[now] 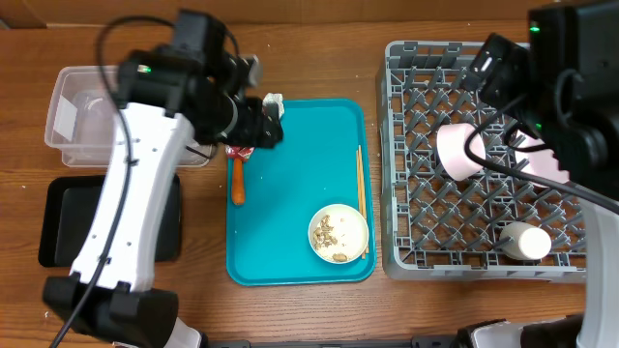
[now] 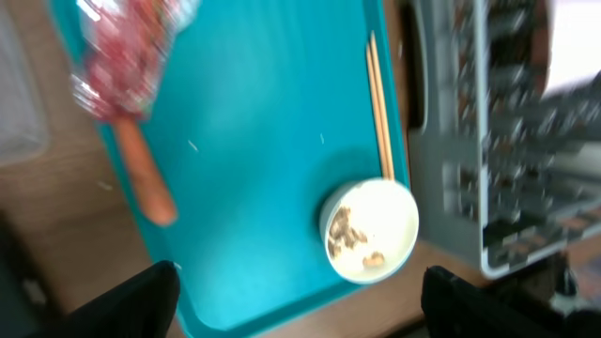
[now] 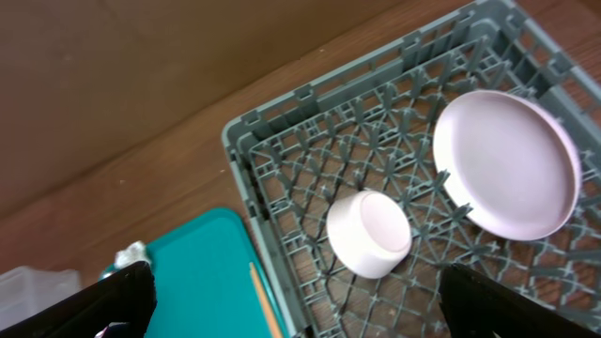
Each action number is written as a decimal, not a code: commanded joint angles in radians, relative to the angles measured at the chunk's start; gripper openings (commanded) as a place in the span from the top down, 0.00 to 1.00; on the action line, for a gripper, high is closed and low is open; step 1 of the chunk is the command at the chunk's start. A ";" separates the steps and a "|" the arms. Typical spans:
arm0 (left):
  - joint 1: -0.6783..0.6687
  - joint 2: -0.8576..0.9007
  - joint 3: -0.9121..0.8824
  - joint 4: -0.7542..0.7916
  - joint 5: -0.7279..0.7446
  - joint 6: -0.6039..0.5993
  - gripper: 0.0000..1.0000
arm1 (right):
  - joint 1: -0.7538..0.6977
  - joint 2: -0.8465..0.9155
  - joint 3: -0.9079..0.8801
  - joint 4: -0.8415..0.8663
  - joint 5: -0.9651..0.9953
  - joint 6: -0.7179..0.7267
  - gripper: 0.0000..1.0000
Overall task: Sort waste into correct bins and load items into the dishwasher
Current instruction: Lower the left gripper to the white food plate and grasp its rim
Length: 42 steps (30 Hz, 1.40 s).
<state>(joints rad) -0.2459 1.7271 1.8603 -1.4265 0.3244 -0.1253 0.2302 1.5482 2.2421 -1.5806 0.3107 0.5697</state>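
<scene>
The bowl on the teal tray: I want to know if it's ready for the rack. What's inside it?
The bowl holds beige-brown food scraps clustered to one side; the rest is bare white. What lies beneath the scraps is covered.

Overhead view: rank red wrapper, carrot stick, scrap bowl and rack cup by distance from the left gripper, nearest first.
From the left gripper:
1. red wrapper, close by at the teal tray's left edge.
2. carrot stick, further along that edge.
3. scrap bowl, tray's near-right corner.
4. cup, lying in the dish rack, far right.
</scene>
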 commanded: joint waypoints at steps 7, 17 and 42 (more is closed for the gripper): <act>-0.216 0.013 -0.401 0.227 -0.026 -0.066 0.24 | -0.024 0.000 0.015 -0.029 -0.076 -0.002 0.00; -0.279 0.014 -0.603 0.510 -0.071 -0.163 0.41 | -0.024 0.000 0.014 -0.053 -0.077 -0.002 0.00; -0.300 0.011 -0.598 0.503 -0.027 -0.084 0.63 | -0.024 0.003 0.003 -0.113 -0.077 -0.002 0.00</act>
<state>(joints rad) -0.5323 1.7397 1.2125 -0.9417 0.3008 -0.2409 0.2100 1.5494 2.2436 -1.6955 0.2352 0.5690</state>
